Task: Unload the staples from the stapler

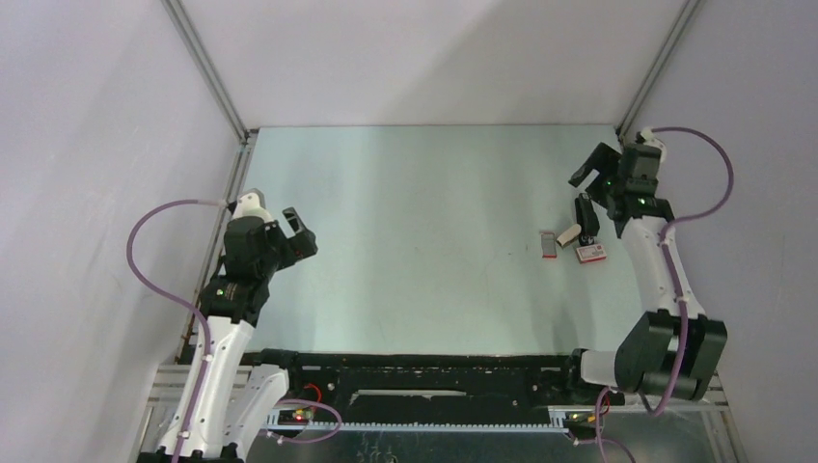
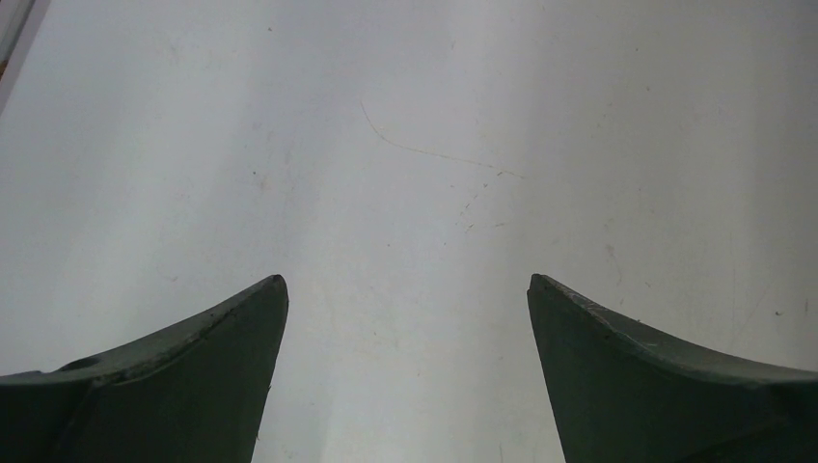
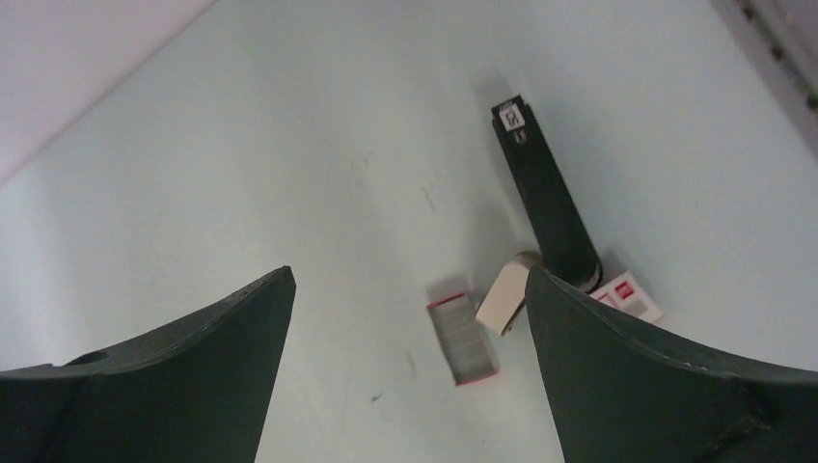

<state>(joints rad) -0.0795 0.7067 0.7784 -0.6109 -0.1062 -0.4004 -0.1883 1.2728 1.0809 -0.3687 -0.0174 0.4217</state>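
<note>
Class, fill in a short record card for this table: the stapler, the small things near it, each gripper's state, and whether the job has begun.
stapler: black bar, lying flat on the right side of the table
near its rounded end: beige piece; red-and-white box
lying apart: grey block with red ends
left gripper: open, over bare table, far from the stapler
right gripper: open, raised near the stapler, holding nothing
job: not begun; stapler untouched

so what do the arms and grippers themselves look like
The left arm and right arm match: white tubes, black joints, a purple cable looping beside each, small green lights. The left gripper and right gripper each have two dark, tapering fingers.
</note>
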